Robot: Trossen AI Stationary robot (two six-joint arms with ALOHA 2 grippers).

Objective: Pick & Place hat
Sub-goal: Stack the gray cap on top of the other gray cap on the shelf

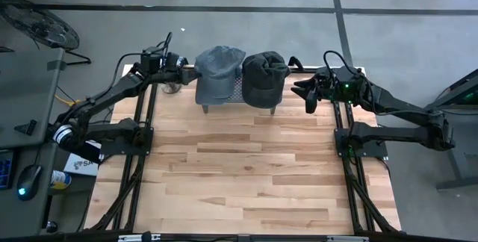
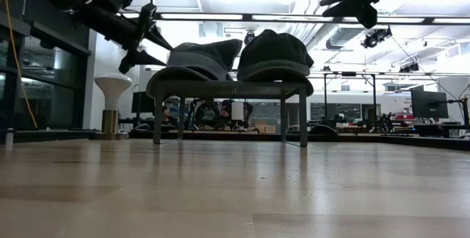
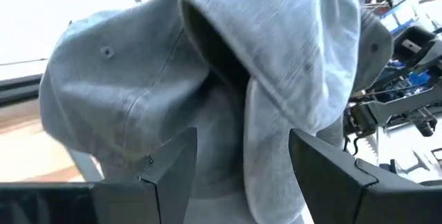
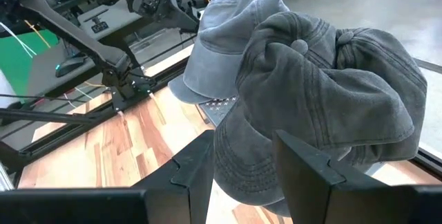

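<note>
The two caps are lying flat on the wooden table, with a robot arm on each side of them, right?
Not quite. The two caps, the light grey cap and the dark grey cap, sit on a small raised rack with legs, not flat on the wooden table. The low view shows it. An arm is on each side.

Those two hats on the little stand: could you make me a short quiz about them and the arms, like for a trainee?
1. True or false: the dark hat lies on the wooden table itself.
2. Which gripper is nearest the grey hat? A left gripper; B right gripper
3. Fill in: both hats sit side by side on a small ___ with legs.

Key:
1. False; it sits on the stand.
2. A; its open fingers point at the grey hat.
3. Stand.
</note>
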